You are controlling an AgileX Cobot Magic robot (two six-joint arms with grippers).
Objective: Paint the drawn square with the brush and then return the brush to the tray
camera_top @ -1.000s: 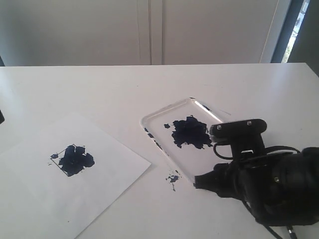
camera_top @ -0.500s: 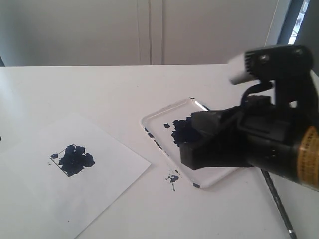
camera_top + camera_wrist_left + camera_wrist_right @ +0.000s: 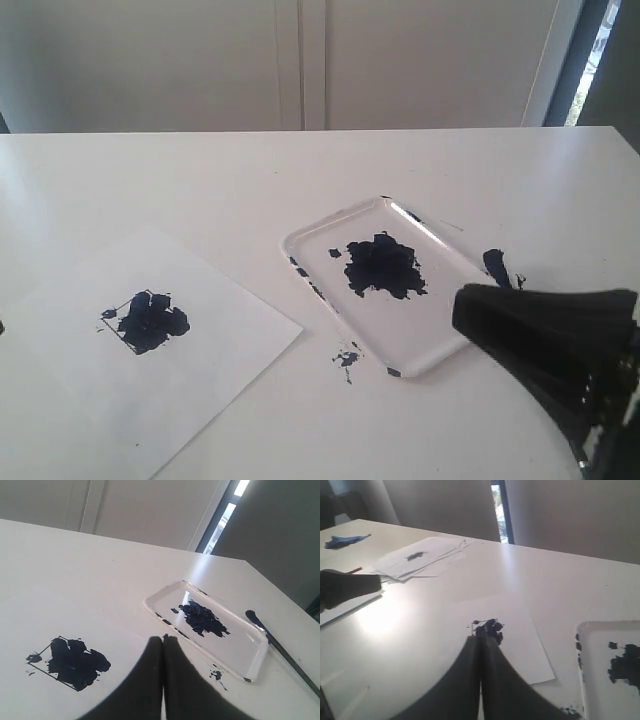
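Note:
The drawn square [image 3: 148, 322] on a white paper sheet is smeared with dark blue paint; it also shows in the left wrist view [image 3: 70, 660] and just past my right fingertips [image 3: 489, 626]. The tray [image 3: 320, 250] with its blue blotch stands mid-table [image 3: 237, 647]. The brush [image 3: 280, 650] lies on the table beside the tray's right long side, outside it; only its blue bristles [image 3: 496, 266] show in the exterior view. My right gripper [image 3: 458, 305] hovers shut and empty at the near right [image 3: 480, 637]. My left gripper [image 3: 163, 638] is shut and empty.
Paint spatter [image 3: 347, 357] marks the table by the tray's near corner. In the right wrist view a stack of papers [image 3: 425, 555], a blue cloth [image 3: 345, 541] and a dark arm part [image 3: 345, 587] sit beyond the sheet [image 3: 520, 640].
My right gripper rose from the tray's near right corner, swung up over the tray, then drew back to the near right. The brush stays on the table beside the tray.

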